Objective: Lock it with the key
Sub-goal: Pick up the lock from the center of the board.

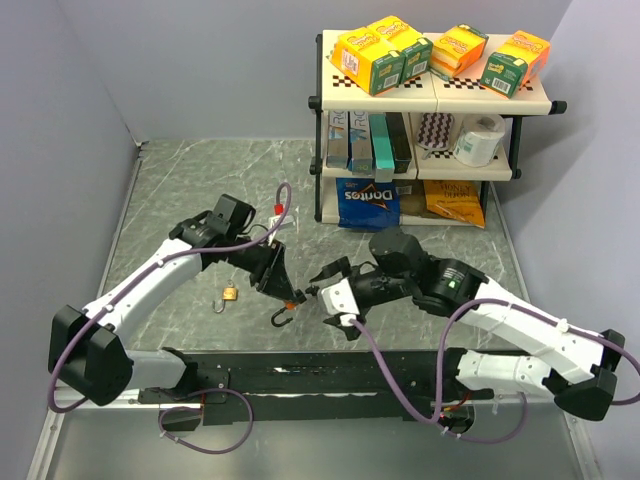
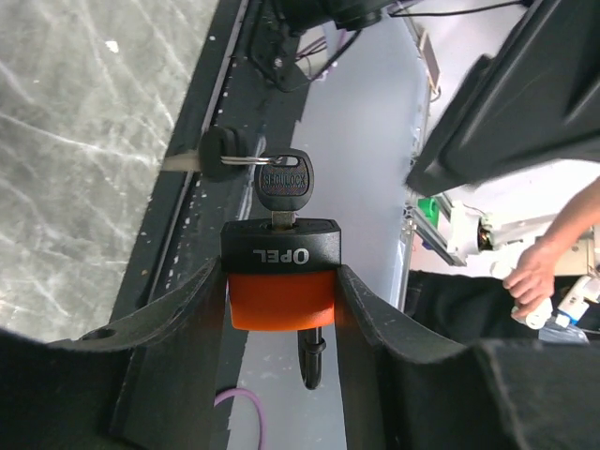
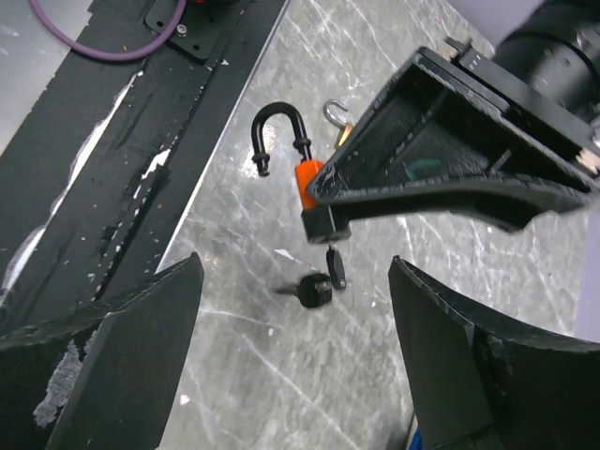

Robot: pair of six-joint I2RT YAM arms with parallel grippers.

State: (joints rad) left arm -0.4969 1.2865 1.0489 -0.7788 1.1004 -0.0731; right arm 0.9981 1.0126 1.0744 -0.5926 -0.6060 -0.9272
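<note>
Well above the grey marbled tabletop (image 1: 200, 190), left gripper (image 1: 287, 293) clamps orange padlock (image 2: 281, 298); right gripper (image 1: 327, 298) gapes empty

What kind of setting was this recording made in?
Probably a robotics lab cell: plain partition walls enclose a marble-patterned table, and a small shelf holds grocery props like a Doritos bag.

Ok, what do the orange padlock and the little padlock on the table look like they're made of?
Orange padlock: matte plastic shell, probably, with a coated-looking black shackle. Small padlock: likely brass, yellowish, with a shiny silver shackle.
</note>
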